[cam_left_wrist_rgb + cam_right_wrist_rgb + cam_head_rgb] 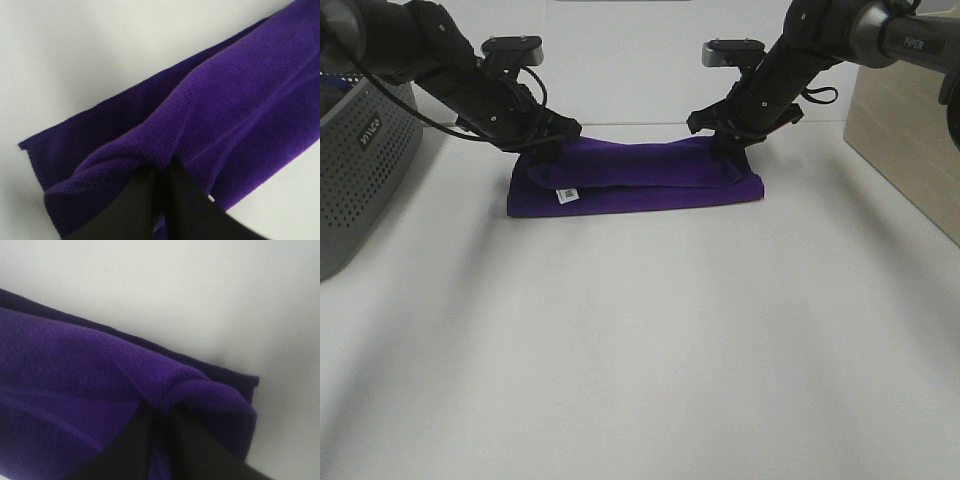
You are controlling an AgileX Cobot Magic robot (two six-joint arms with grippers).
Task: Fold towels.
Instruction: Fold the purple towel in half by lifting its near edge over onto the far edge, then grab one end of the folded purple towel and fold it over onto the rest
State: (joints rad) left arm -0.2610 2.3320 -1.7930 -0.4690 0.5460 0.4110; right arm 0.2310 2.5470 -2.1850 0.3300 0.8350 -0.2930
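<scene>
The deep purple towel (635, 178) lies on the white table as a long folded band, with its small white tag (567, 195) near the front left. My left gripper (542, 143) is shut on the towel's upper layer at the left end; in the left wrist view the cloth (215, 110) bunches between its black fingers (145, 200). My right gripper (732, 138) is shut on the upper layer at the right end; in the right wrist view the cloth (75, 375) folds over its black fingers (145, 445).
A grey perforated basket (360, 160) stands at the left edge of the table. A beige box or panel (910, 150) stands at the right. The white table (640, 350) stretches in front of the towel.
</scene>
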